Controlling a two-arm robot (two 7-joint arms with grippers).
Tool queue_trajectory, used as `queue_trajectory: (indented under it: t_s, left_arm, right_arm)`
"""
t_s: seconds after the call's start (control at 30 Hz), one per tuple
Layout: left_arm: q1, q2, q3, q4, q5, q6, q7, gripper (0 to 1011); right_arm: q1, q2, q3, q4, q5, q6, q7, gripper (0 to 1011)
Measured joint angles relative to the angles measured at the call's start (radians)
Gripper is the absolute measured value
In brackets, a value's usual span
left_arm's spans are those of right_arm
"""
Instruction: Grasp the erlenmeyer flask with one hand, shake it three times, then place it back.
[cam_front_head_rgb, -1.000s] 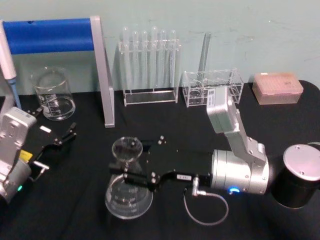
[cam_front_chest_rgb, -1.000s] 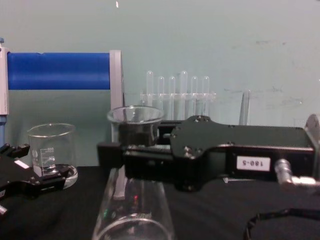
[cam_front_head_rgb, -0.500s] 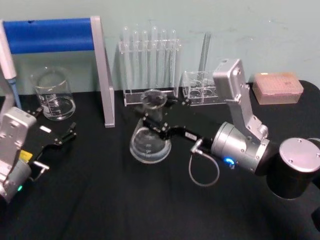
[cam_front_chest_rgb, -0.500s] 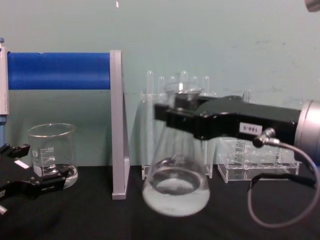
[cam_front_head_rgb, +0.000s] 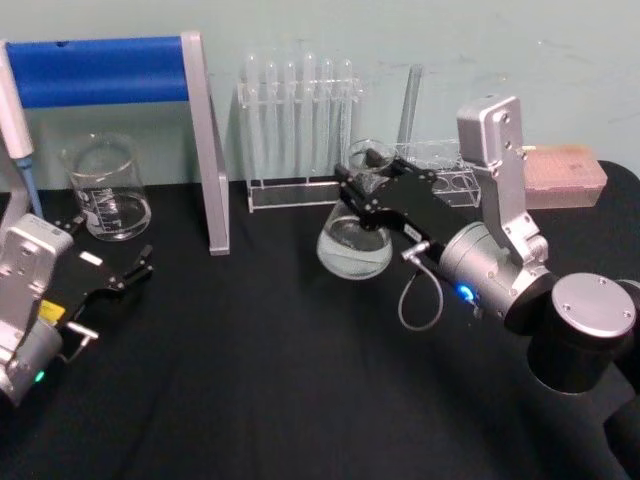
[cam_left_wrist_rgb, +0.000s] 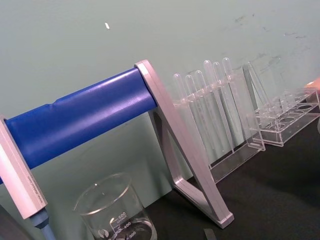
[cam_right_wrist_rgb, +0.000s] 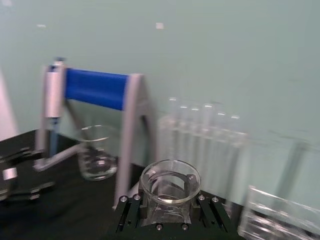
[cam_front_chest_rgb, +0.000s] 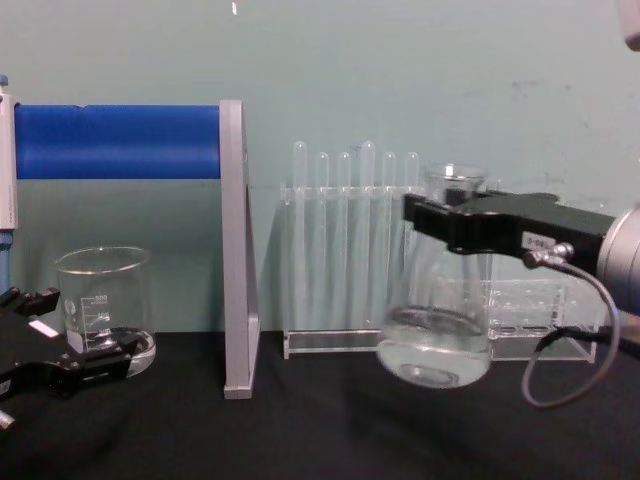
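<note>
Clamping neck of raised erlenmeyer flask (cam_front_head_rgb: 354, 248): right gripper (cam_front_head_rgb: 368, 178) fingers (cam_right_wrist_rgb: 128, 209).

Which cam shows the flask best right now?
Chest view: the whole flask side-on, tilted, neck clamped in the right gripper. Head view looks down on its base, the gripper covering the neck. Right wrist view catches rim and neck between the fingers. Left gripper idles far left.
</note>
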Motion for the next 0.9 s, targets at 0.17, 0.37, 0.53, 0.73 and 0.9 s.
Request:
queue_trajectory:
  t_s: [0.17, 0.37, 0.53, 0.73, 0.9]
  left_arm:
    - [0.0, 0.0, 0.0, 0.0, 0.0, 0.0, 0.0, 1001]
    - [0.0, 0.0, 0.0, 0.0, 0.0, 0.0, 0.0, 1001]
    - [0.0, 0.0, 0.0, 0.0, 0.0, 0.0, 0.0, 1001]
    - [0.0, 0.0, 0.0, 0.0, 0.0, 0.0, 0.0, 1001]
    - [0.0, 0.0, 0.0, 0.0, 0.0, 0.0, 0.0, 1001]
  right_arm:
    - [-0.011, -0.038, 0.033, 0.012, -0.031, 0.004, -0.082, 450]
    - [-0.018, -0.067, 0.058, 0.021, -0.056, 0.008, -0.134, 449]
    - [-0.021, -0.08, 0.07, 0.023, -0.066, 0.018, -0.144, 450]
    - [-0.03, -0.069, 0.062, 0.005, -0.062, 0.026, -0.062, 450]
    - [-0.041, -0.048, 0.045, -0.024, -0.049, 0.034, 0.022, 450]
